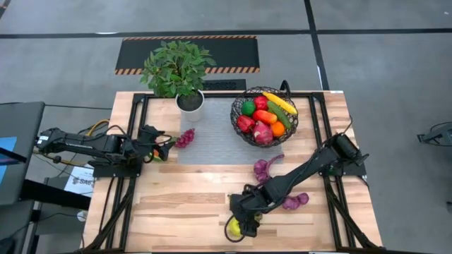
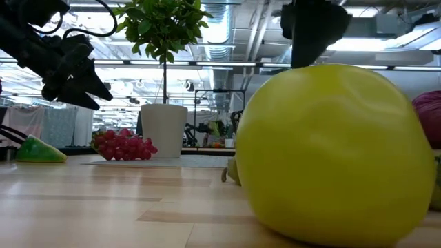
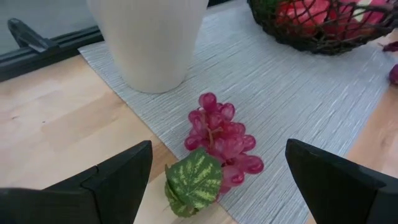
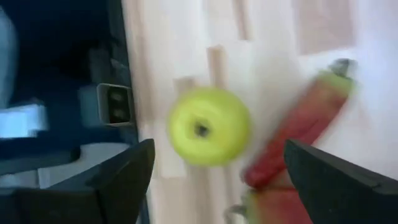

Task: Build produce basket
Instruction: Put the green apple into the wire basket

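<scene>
The dark wire basket (image 1: 265, 116) stands at the far right of the grey mat and holds several toy fruits and vegetables. Purple-red grapes (image 3: 221, 140) lie on the mat's left edge beside a green striped piece (image 3: 194, 180). My left gripper (image 3: 219, 149) hovers open above them, touching nothing; it also shows in the high view (image 1: 166, 148). A yellow-green apple (image 4: 202, 127) sits on the wood near the table's near edge, beside a red chilli (image 4: 301, 124). My right gripper (image 4: 219, 144) is open above the apple (image 1: 233, 227), apart from it.
A leafy plant in a white pot (image 1: 191, 102) stands at the mat's far left corner, close to the grapes. Purple pieces (image 1: 295, 201) lie on the wood at mid right (image 1: 265, 168) and beside the right arm. Black frame rails (image 1: 131, 141) run along both table sides.
</scene>
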Available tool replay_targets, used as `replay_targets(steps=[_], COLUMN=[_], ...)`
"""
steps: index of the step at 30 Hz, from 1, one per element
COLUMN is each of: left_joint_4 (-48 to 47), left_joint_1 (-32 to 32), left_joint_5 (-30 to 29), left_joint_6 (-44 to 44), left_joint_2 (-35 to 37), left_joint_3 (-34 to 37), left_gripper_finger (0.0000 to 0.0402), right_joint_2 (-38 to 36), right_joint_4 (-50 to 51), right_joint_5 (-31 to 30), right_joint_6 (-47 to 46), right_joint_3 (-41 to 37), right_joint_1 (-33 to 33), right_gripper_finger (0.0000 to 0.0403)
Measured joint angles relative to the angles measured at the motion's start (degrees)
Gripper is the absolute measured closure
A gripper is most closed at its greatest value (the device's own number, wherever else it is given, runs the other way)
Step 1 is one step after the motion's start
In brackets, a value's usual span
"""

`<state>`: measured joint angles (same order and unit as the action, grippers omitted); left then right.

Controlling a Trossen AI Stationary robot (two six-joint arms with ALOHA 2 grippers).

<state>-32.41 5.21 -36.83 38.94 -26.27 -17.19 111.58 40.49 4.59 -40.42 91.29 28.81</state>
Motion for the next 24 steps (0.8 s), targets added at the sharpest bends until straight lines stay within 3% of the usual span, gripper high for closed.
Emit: replay_targets(steps=[7,24], left_joint_4=[-0.4,-0.7], left_joint_1=[0.0,0.0], left_joint_5=[0.4,-0.7], left_joint_6=[-0.1,-0.6], left_joint_2=[0.0,0.0], left_joint_3=[0.0,0.0], left_gripper_finger=[0.0047,0.0047], right_joint_2=[4.8,12.2], right_joint_4=[-5.5,-6.2], right_joint_5=[-1.8,-3.7], right_joint_6=[-0.1,-1.7], right_joint_3=[0.3,0.5], right_joint_1=[0.7,3.7], right_gripper_finger=[0.0016,0.0023])
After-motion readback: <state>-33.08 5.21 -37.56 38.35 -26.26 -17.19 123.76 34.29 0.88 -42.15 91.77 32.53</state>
